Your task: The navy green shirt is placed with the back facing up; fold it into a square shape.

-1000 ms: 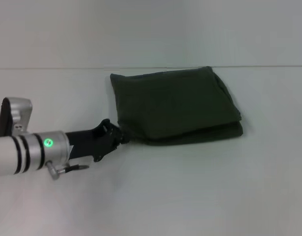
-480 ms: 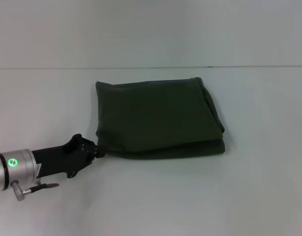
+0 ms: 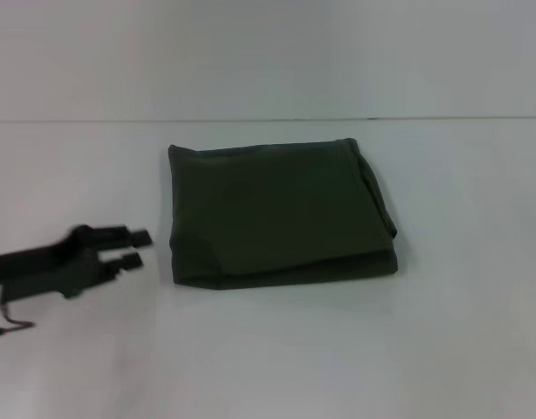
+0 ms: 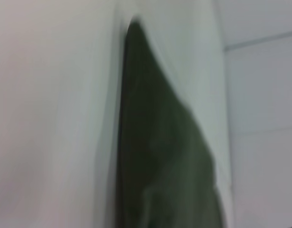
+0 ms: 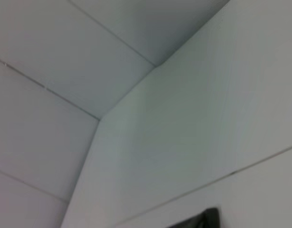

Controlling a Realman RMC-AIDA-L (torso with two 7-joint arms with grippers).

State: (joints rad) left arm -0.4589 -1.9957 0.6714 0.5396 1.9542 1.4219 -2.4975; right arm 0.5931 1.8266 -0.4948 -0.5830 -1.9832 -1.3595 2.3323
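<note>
The navy green shirt lies folded into a rectangular pad on the white tabletop, roughly centre of the head view; plain side up, no lettering visible; its longer axis runs 9 to 3 o'clock, clearly wider than deep; stacked layer edges show along the 3 o'clock side and the 6 o'clock edge, where a lower layer peeks out under the top one; the 9 o'clock edge looks like a clean fold; corners roughly squared, the 7 o'clock corner a bit rounded.

Left pincer sits at about 8 o'clock of the shirt, just beside it but apart, low over the tabletop; its two fingers are spread with a gap between them, holding nothing, tips pointing toward 3 o'clock; left wrist view shows the shirt as a dark wedge on the pale surface.

Right pincer: only a dark sliver at the far 3 o'clock edge of the head view, well apart from the shirt; cannot tell its state.
</note>
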